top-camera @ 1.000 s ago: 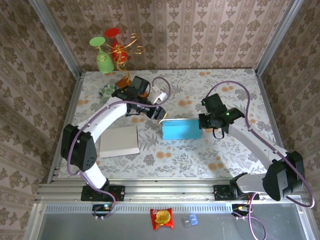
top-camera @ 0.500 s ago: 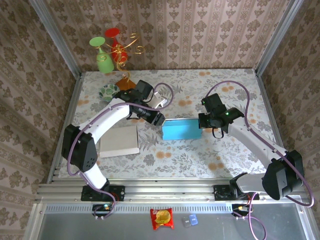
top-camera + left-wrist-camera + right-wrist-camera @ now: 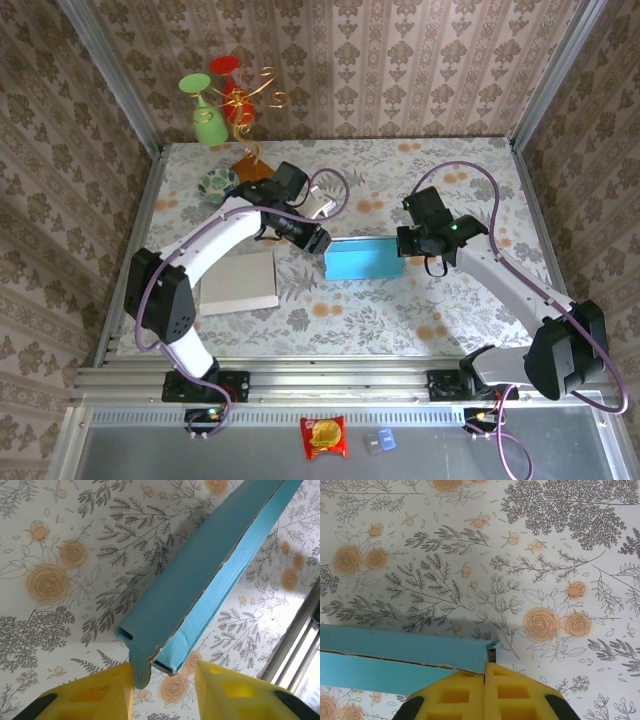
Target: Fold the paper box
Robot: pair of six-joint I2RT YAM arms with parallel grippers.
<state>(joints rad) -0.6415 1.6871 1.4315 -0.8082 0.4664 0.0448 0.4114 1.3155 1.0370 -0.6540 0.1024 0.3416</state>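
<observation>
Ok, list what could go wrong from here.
1. The right tool pinches the box only at a corner edge; the thin paper could slip out or tear.
2. The left tool straddles the other end, open; closing there could crush the loose flap instead of folding it.

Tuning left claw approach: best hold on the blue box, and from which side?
Likely the open left end of the blue box, from the left along its length: that end is thin, sits inside the open left claw, and the shut right claw occupies the right corner.
</observation>
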